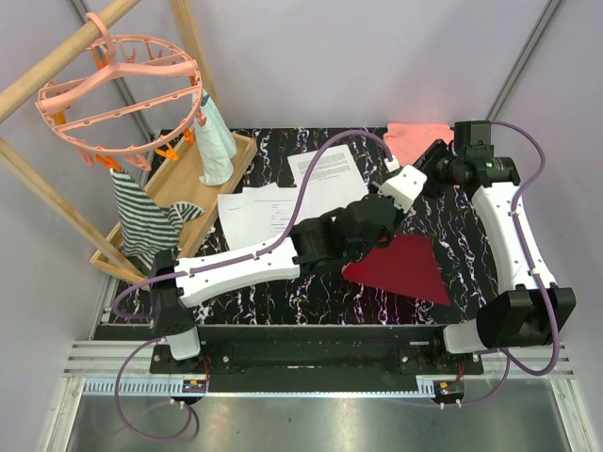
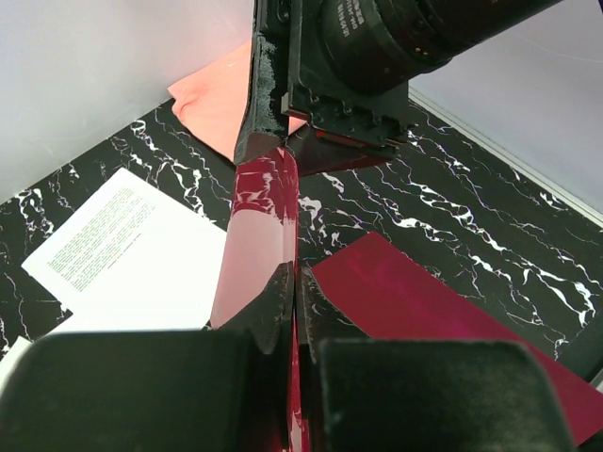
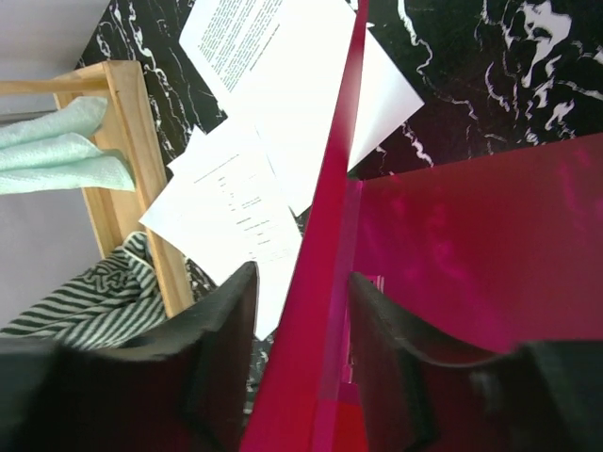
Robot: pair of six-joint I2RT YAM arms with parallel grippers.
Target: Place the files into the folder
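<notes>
The dark red folder (image 1: 400, 268) lies open on the black marbled table, and one cover (image 2: 264, 235) is lifted and stands on edge. My left gripper (image 2: 294, 273) (image 1: 422, 177) is shut on the near end of that cover. At the cover's far end is my right gripper (image 3: 301, 273) (image 1: 441, 162). Its jaws straddle the cover (image 3: 330, 217) and stand open, with a gap beside the left finger. The other leaf (image 3: 480, 254) lies flat below. The files, white printed sheets (image 1: 325, 169) (image 2: 132, 250) (image 3: 236, 207), lie loose on the table left of the folder.
A salmon-pink cloth (image 1: 415, 139) lies at the table's far edge behind both grippers. At far left, a wooden tray (image 1: 188, 179) lies below a striped cloth (image 1: 141, 217) and a pale green one (image 1: 215, 141) that hang from clips. A pink clip hanger (image 1: 122, 85) hangs above it from a wooden frame.
</notes>
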